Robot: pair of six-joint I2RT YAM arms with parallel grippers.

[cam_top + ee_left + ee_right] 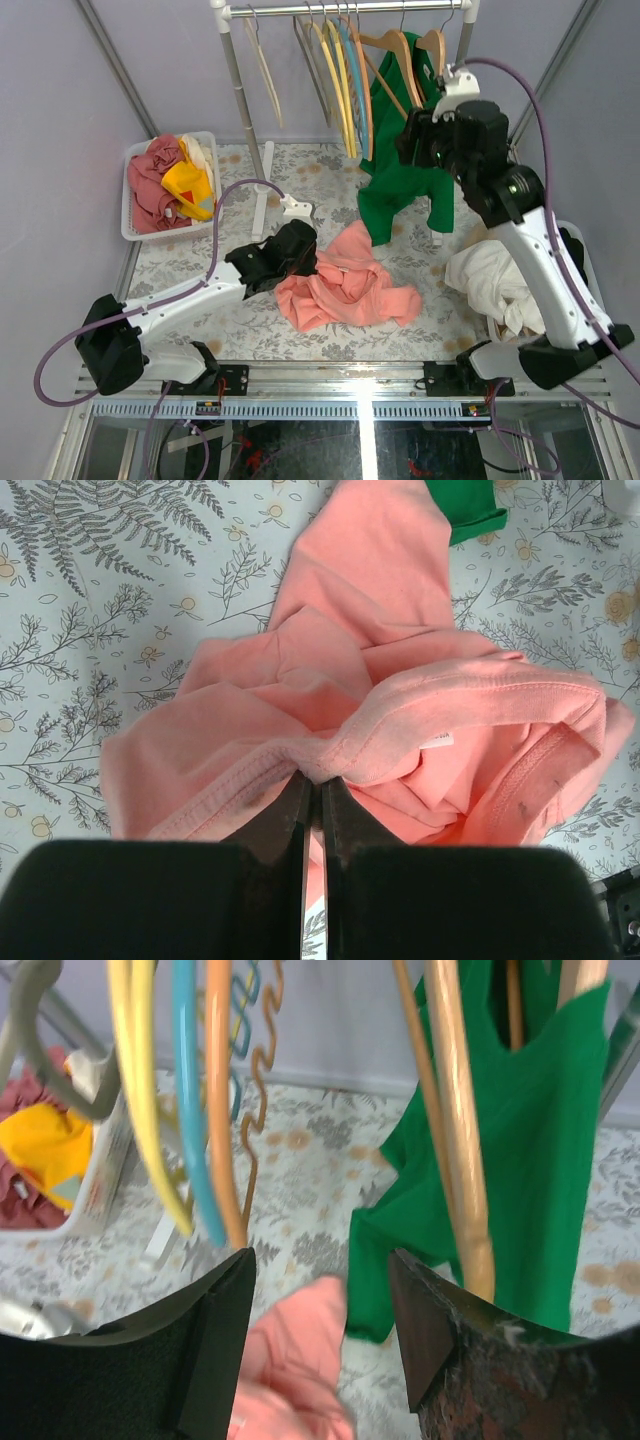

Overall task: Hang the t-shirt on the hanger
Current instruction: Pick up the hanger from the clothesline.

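The salmon t-shirt [345,285] lies crumpled on the floral table in the middle, and fills the left wrist view [380,710]. My left gripper [308,262] is shut on a folded hem at the shirt's left edge [312,778]. The wooden hanger [402,58] hangs on the rail at the back, in front of a green shirt. My right gripper [412,140] is raised beside it, open and empty [320,1260]. The hanger's thick arm [462,1160] stands just behind the right finger. The t-shirt shows blurred below between the fingers [295,1360].
A green shirt [400,190] hangs from the rail. Thin yellow, blue and orange hangers [345,80] and a cream one [265,75] hang to its left. A white basket [130,215] of red and yellow clothes is back left. A white cloth pile [490,275] lies right. A rack pole [245,100] stands behind.
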